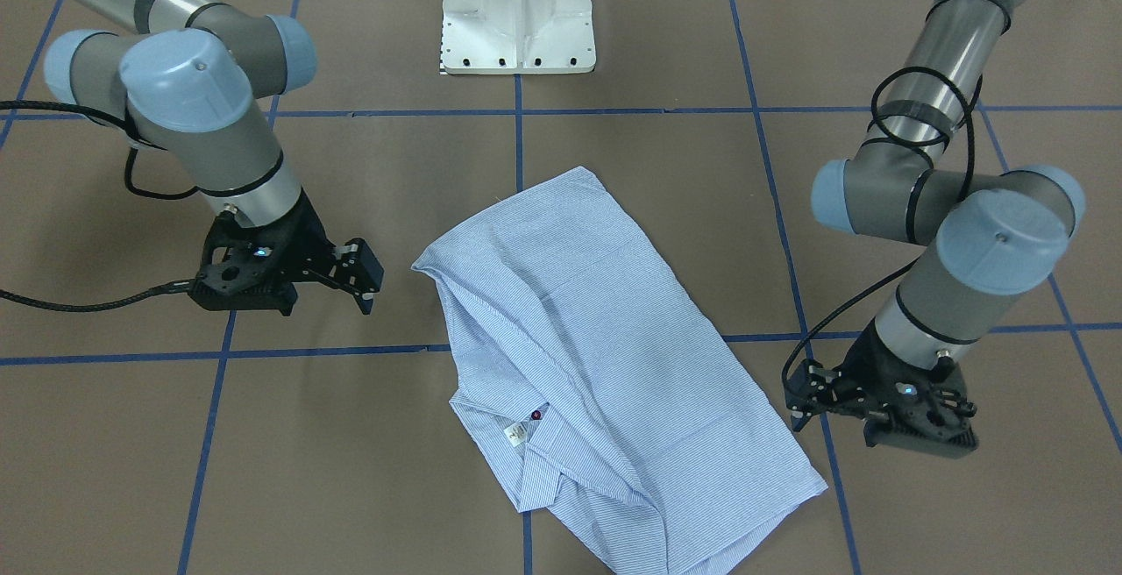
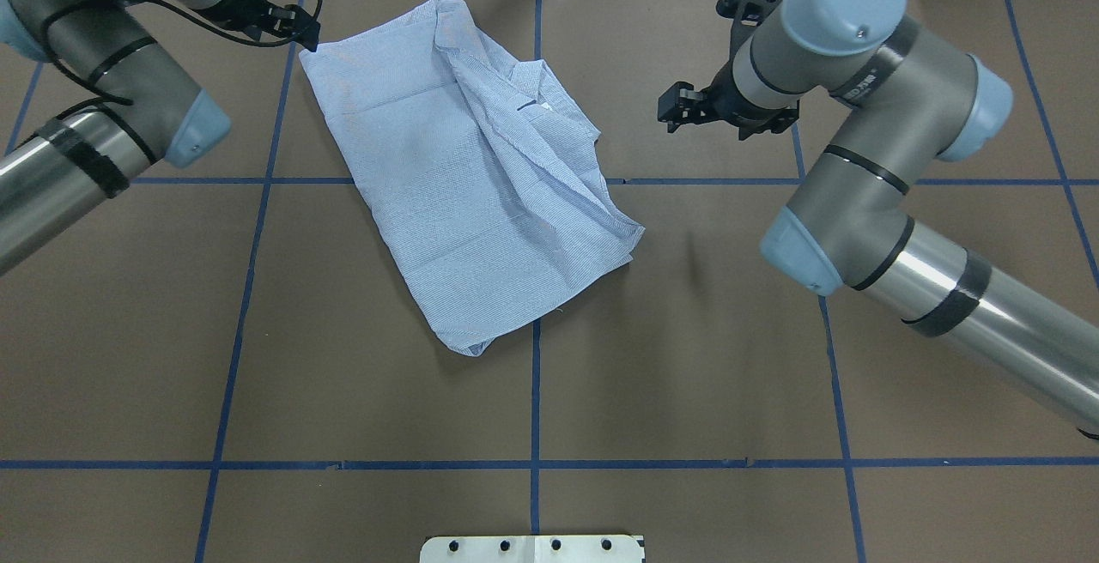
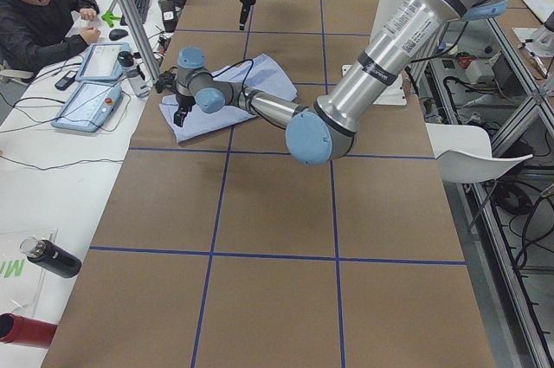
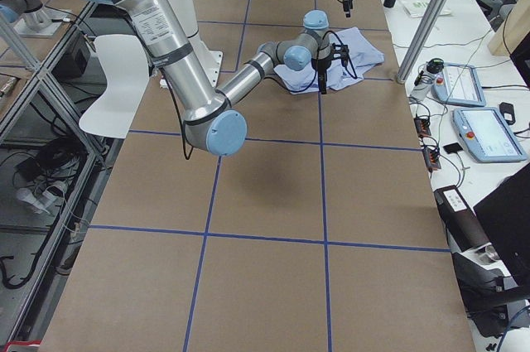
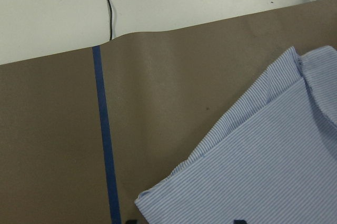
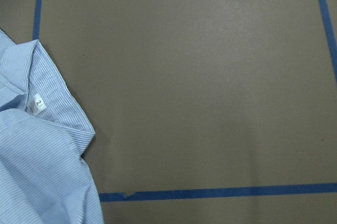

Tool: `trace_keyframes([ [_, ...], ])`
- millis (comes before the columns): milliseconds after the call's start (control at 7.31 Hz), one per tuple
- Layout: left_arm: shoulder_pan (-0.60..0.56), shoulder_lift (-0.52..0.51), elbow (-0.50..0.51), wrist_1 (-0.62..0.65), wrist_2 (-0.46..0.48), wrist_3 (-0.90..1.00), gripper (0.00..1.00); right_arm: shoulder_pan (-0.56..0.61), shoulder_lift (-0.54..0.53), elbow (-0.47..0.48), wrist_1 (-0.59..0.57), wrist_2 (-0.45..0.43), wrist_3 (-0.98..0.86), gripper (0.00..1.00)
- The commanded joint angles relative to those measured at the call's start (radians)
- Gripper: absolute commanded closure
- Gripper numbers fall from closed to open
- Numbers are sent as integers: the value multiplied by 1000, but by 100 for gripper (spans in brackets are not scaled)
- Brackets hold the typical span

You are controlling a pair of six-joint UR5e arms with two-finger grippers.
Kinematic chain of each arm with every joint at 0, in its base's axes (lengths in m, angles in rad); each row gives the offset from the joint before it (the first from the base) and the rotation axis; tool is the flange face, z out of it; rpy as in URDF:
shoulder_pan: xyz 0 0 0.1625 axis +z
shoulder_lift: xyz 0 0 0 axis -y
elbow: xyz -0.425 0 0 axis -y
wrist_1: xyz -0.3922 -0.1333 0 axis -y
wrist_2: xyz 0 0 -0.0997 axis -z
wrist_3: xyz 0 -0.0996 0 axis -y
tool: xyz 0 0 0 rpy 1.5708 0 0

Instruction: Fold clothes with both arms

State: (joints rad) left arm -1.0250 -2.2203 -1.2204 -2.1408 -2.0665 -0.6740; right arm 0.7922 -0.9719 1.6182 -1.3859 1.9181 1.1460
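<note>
The light blue striped shirt [image 1: 605, 356] lies folded into a long slanted rectangle on the brown table, its collar and small white label [image 1: 515, 435] along one long side. It also shows in the overhead view as the shirt [image 2: 464, 177]. My left gripper [image 1: 796, 404] hovers open just off the shirt's corner, holding nothing. In the left wrist view the shirt's corner [image 5: 263, 155] lies right below. My right gripper [image 1: 361, 277] is open and empty, apart from the shirt's opposite side. The right wrist view shows the collar [image 6: 47, 108] at its left edge.
The white pedestal base [image 1: 517, 14] stands behind the shirt. Blue tape lines [image 2: 534, 391] grid the brown table. In the exterior left view a person [image 3: 39, 9] sits at a side desk with pendants [image 3: 91, 82], and a bottle [image 3: 52, 257] lies nearer.
</note>
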Motion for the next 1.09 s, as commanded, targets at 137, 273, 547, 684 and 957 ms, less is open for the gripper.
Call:
trace_keyframes([
  [137,0,79,-107,-4,-27,-54,0,-99,163,-147,-1,-89,185,3],
  [273,5,79,-113,-7,-27,-77,0,-141,200,-150,-2,-156,167,4],
  [547,6,85,-120,-7,-29,-78,0,-198,209,-153,-10,-264,-69,3],
  [684,6,85,-122,-5,-30,-78,0,-223,214,-170,-12,-331,-175,2],
  [957,8,105,-143,-5,-34,-79,0,-261,219,-181,-62,-428,-375,2],
])
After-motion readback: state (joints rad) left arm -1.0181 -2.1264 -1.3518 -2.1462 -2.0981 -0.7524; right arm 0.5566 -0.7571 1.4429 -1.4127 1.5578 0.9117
